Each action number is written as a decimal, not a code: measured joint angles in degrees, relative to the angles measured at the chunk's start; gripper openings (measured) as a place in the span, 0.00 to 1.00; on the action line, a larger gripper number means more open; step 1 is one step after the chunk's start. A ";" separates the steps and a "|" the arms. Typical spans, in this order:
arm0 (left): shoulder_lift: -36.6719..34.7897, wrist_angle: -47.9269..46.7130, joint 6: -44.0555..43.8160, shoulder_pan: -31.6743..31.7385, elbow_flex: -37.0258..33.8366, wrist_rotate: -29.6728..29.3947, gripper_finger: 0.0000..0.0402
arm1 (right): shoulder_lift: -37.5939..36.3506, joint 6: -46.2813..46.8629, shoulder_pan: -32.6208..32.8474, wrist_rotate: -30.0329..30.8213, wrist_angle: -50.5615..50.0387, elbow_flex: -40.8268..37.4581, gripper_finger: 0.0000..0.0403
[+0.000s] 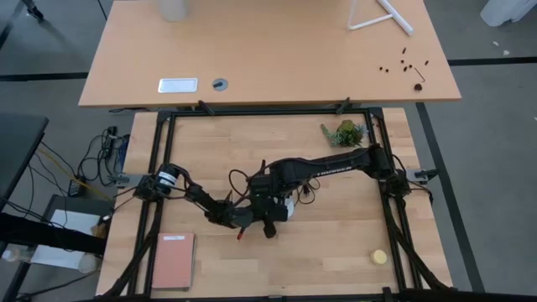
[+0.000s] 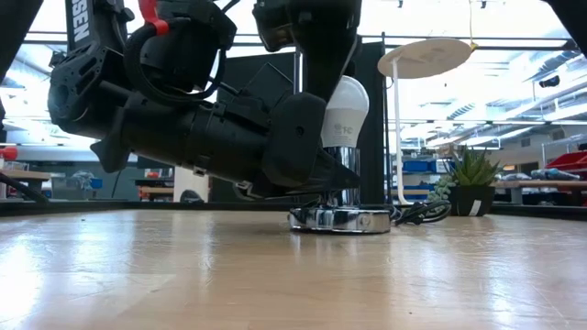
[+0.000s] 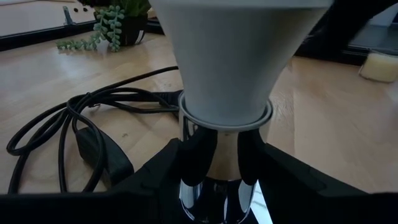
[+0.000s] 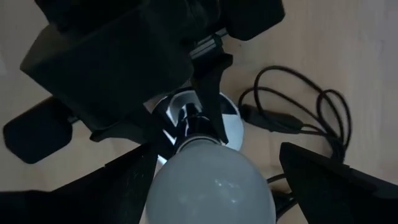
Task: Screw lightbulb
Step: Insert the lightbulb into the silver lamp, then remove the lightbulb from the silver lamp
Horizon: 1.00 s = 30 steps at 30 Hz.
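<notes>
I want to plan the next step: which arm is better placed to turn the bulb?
Probably right: the right gripper surrounds the lightbulb from above, while the left gripper clamps the chrome socket stem.

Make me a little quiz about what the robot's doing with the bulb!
1. True or false: the lightbulb lies on its side.
2. Which gripper clamps the shiny socket under the bulb: A left, B right?
3. Fill in: a black ____ trails from the silvery base.

Key: 1 false, it stands upright on the socket. 2 A, the left gripper. 3 cord.
</notes>
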 joint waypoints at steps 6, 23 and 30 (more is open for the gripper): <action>0.00 -0.04 0.12 0.00 0.00 0.04 0.46 | 0.45 1.14 0.05 0.49 0.41 -2.06 0.86; 0.05 -0.58 1.05 -0.13 -0.11 1.72 0.60 | 0.21 -5.34 -0.34 3.82 -0.80 7.91 0.86; -4.70 -3.18 1.66 -0.20 -1.75 4.26 0.63 | -2.64 -6.30 0.50 6.29 -5.37 16.24 0.86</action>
